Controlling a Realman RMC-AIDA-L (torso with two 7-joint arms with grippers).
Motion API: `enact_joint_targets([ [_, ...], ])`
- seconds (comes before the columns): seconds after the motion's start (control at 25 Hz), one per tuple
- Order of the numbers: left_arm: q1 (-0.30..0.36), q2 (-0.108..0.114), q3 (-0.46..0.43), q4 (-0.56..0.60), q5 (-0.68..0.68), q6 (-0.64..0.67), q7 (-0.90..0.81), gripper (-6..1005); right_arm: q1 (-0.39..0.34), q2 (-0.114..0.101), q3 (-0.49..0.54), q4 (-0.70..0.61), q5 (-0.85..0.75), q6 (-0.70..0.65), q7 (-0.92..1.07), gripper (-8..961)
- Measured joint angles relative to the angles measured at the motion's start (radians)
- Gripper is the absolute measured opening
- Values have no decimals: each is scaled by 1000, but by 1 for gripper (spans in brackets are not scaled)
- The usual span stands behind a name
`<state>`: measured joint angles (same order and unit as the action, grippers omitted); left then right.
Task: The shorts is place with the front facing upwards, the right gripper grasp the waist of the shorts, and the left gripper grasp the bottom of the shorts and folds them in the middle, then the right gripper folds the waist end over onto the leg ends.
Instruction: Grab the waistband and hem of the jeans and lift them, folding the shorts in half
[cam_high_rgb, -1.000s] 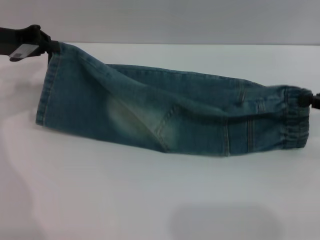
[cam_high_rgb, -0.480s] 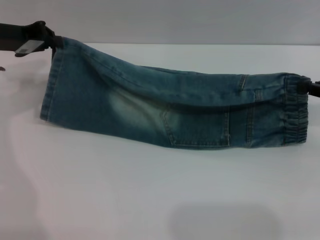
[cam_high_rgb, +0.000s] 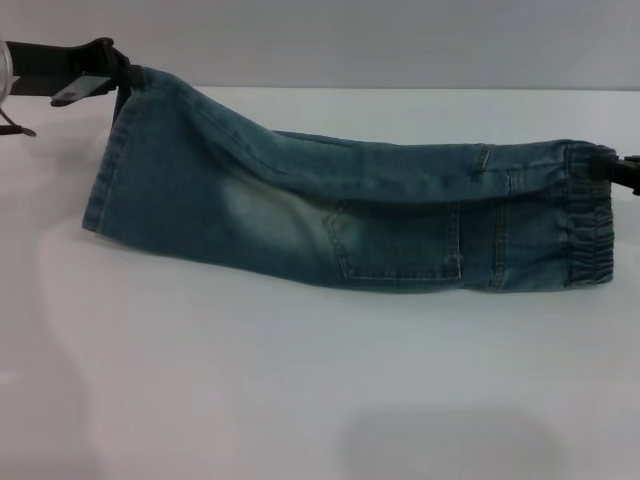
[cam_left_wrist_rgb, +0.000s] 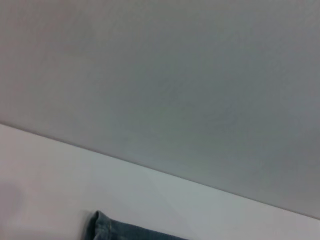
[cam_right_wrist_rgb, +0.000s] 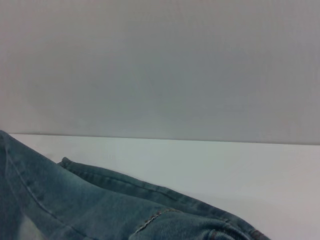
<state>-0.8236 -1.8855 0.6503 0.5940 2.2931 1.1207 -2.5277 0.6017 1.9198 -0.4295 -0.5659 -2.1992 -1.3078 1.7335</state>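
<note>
The shorts (cam_high_rgb: 330, 215), soft washed blue-green denim with a pale faded patch and a stitched pocket, are hanging stretched lengthwise above the white table (cam_high_rgb: 300, 400), folded in half along their length. The left gripper (cam_high_rgb: 112, 72), a black jaw, is clamping the flat hemmed leg ends (cam_high_rgb: 105, 170) at the raised corner. The right gripper (cam_high_rgb: 618, 170) is pinching the ruffled elastic waist (cam_high_rgb: 588, 225), lower down.
</note>
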Motion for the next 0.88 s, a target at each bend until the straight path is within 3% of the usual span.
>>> enact_joint_targets([
  [0.88,-20,-51,2,-3,0,-99,50,149,0,13,5,-4,12,35,-17,36],
])
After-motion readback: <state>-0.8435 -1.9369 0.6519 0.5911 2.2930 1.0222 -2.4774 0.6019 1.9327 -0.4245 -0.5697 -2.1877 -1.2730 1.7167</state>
